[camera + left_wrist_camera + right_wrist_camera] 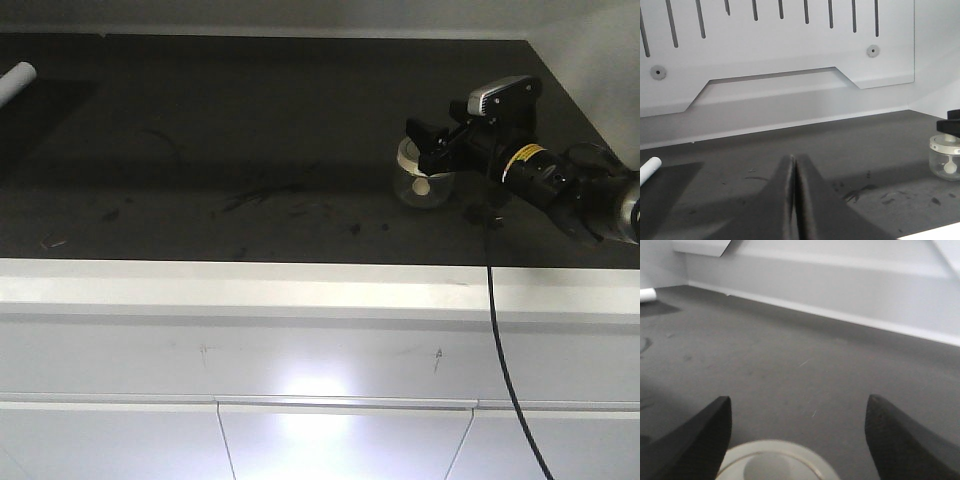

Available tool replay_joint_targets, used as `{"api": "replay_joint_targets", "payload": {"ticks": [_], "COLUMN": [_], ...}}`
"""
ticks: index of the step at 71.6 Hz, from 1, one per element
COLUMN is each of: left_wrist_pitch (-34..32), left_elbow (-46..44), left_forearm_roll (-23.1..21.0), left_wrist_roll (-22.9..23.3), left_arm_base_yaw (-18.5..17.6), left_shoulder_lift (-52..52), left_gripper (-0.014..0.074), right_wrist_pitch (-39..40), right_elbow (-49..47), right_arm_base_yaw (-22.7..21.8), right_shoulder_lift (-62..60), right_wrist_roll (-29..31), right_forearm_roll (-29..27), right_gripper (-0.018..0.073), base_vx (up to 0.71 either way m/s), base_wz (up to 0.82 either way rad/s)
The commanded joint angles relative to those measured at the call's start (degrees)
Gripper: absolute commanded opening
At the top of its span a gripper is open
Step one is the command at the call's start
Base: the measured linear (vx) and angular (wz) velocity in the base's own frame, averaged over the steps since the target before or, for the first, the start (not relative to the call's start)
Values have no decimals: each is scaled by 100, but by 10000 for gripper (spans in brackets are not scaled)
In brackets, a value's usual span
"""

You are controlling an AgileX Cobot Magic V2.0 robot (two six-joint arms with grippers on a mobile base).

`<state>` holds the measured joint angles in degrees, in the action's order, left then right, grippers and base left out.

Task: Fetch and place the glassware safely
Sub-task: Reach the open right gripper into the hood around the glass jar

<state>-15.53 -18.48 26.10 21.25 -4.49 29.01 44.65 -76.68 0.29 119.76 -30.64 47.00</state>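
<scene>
Glossy white cabinet fronts fill the bottom of the front view, smooth and catching a bright glare, and a thin black cable hangs across them at lower right. Above them lies the matte, dark grey surface, scuffed and streaked with darker marks. The glass jar stands on it at centre right of the front view, squat, clear and round, with a cream-white lid; a small white piece shows through the glass. A white cylinder lies at the far upper left, well apart from the jar. In the left wrist view a pale back panel cut with narrow vertical slots rises behind the surface. The right gripper reaches in from the right edge, angled down toward the jar's top, carrying a silver camera housing and a yellow label. Its black, finely textured jaws are spread wide on either side of the lid, apparently not touching it. The left gripper is well above the surface, its dark tapered jaws pressed together on nothing.
</scene>
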Motion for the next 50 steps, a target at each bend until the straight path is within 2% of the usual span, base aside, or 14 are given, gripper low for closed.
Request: {"api": "replay_joint_targets", "payload": {"ticks": [1,14,22,29,34,44,50], "left_wrist_pitch": [-343,-343,-343,-343,-343,-343,-343], "left_elbow": [-148,-148,-148,-148,-148,-148,-148], "left_forearm_roll": [-65,-65,-65,-65,-65,-65,-65], "left_wrist_roll": [55,55,55,55,55,55,55], "left_arm_base_yaw": [-37,-37,-37,-37,-37,-37,-37], "left_shoulder_lift": [14,14,14,14,14,14,14], "left_gripper": [-7,-7,-7,-7,-7,-7,-7], "right_wrist_pitch": [456,452,432,388,388,431,457], "right_elbow": [-230,-230,-230,-224,-224,-224,-224], "right_arm_base_yaw": [12,12,12,12,12,12,12], "right_shoulder_lift": [-198,-35,-21,-21,-21,-21,-21], "right_wrist_roll": [-142,-154,-154,-154,-154,-154,-164], "right_forearm_roll": [38,62,31,31,31,31,23], "right_gripper": [519,517,476,386,284,-8,-11], "base_vx": [0,0,0,0,0,0,0], "base_wz": [0,0,0,0,0,0,0]}}
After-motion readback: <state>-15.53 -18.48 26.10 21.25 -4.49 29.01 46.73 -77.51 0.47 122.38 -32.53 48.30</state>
